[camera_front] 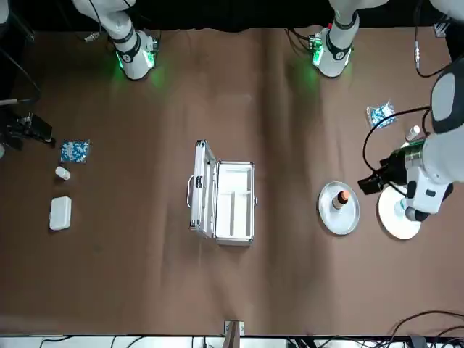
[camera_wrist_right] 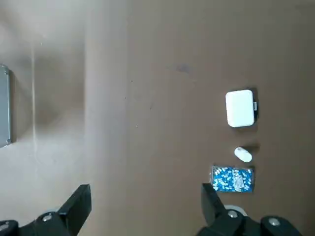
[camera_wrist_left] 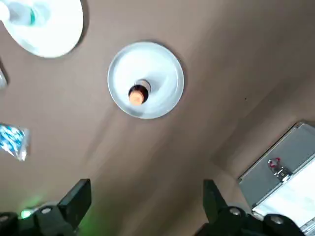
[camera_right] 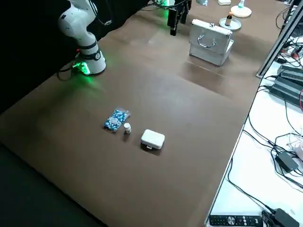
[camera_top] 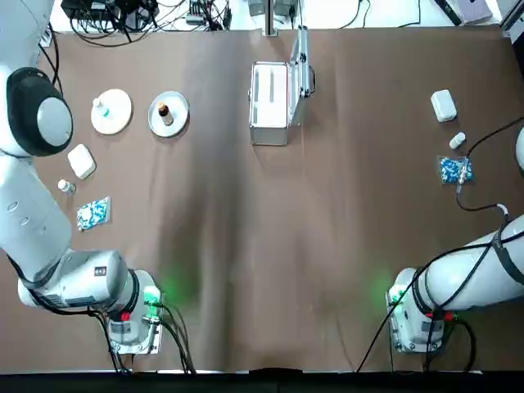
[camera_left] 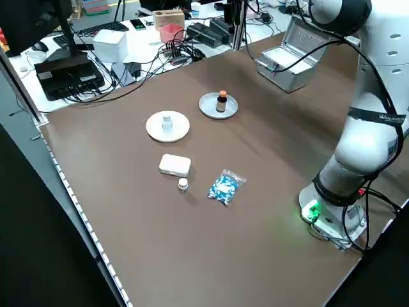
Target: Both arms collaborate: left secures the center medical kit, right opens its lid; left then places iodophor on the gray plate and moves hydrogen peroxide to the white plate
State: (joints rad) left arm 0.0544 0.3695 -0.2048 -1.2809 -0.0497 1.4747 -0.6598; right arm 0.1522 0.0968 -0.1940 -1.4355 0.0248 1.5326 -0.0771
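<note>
Standing open mid-bench, your medical kit was empty; iodophor sat on the gray plate, hydrogen peroxide on the white plate, the left gripper and right gripper released.

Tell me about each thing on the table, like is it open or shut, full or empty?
medical kit: lid open, standing up; tray looks empty.
gray plate: holds the brown iodophor bottle, upright.
white plate: holds the hydrogen peroxide bottle, upright.
left pincer: open, holding nothing, up above the gray plate.
right pincer: open, holding nothing, up above bare table.
</note>
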